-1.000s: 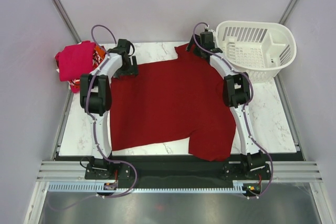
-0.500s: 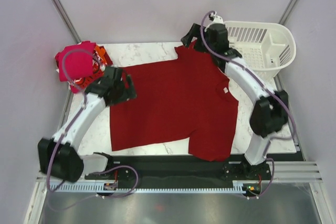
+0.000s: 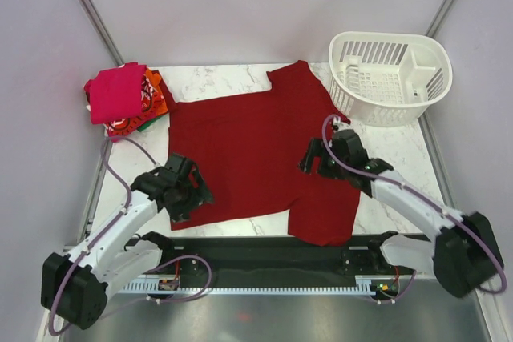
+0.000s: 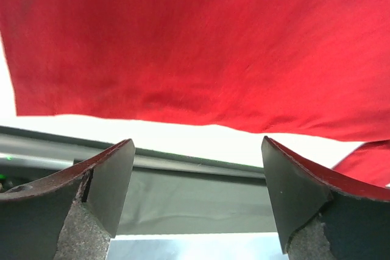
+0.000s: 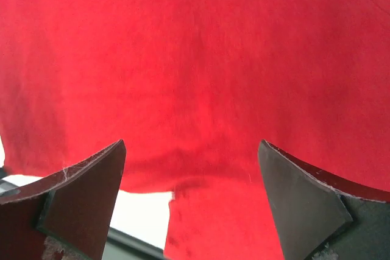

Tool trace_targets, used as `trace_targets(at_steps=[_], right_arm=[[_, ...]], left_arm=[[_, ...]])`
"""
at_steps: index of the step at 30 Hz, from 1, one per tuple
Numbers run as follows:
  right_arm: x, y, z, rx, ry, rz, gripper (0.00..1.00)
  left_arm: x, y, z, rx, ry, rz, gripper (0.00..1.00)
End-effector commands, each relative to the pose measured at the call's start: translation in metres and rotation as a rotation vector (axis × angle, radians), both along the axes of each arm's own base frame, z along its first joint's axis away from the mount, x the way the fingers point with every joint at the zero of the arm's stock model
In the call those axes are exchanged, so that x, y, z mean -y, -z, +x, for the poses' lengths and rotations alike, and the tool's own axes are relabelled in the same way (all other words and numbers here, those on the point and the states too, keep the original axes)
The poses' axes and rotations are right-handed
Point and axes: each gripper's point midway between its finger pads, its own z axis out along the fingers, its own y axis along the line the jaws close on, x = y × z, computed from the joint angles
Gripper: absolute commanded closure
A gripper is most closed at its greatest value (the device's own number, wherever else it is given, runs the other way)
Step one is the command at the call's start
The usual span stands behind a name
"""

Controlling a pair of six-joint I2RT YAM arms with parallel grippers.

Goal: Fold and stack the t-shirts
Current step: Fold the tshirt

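As the top view shows the dark red shirt flat on the table, lengthwise side to side, the left wrist view sets the wide-open, empty left gripper nearest its edge by the table's near side, the right wrist view the right gripper, equally open and empty, over mid-cloth.

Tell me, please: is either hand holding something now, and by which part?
Nothing is held. The left hand and the right hand are both open near the dark red t-shirt, with nothing between their fingers.

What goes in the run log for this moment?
left gripper: open, at near hem | right gripper: open, above shirt | dark red t-shirt: spread flat | other shirts: piled far-left
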Motion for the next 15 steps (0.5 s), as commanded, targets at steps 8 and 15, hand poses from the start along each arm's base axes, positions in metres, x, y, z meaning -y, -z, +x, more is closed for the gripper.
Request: trace_targets(at_steps=[8,15], right_arm=[[0.028,-0.026,-0.036,0.099,0.042,0.006,0.02],[0.033,-0.018,-0.043,0.087,0.019,-0.032,0.02]], left_arm=[[-0.019,0.039,-0.019,-0.102,-0.191,0.196,0.14],[-0.037,0.048,-0.016,-0.096,-0.246,0.298,0.17]])
